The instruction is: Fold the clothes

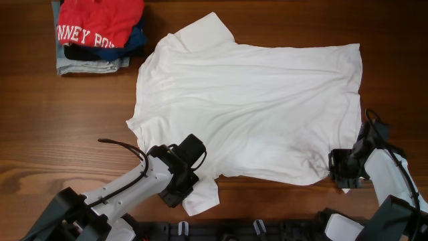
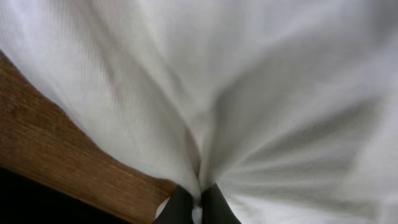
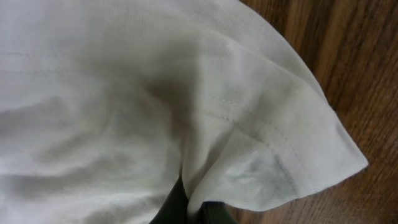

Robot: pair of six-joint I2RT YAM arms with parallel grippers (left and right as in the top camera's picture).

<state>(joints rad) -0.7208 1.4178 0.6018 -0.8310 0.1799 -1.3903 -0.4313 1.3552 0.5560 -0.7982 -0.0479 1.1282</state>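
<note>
Left gripper closed tight on white T-shirt fabric, right gripper closed on its hem corner

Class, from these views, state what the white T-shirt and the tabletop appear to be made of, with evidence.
White T-shirt: thin knit fabric, probably cotton, matte; fine weave, soft creases and stitched hem show. Tabletop: wood or wood-look laminate, brown, slight sheen; grain streaks run along it.
</note>
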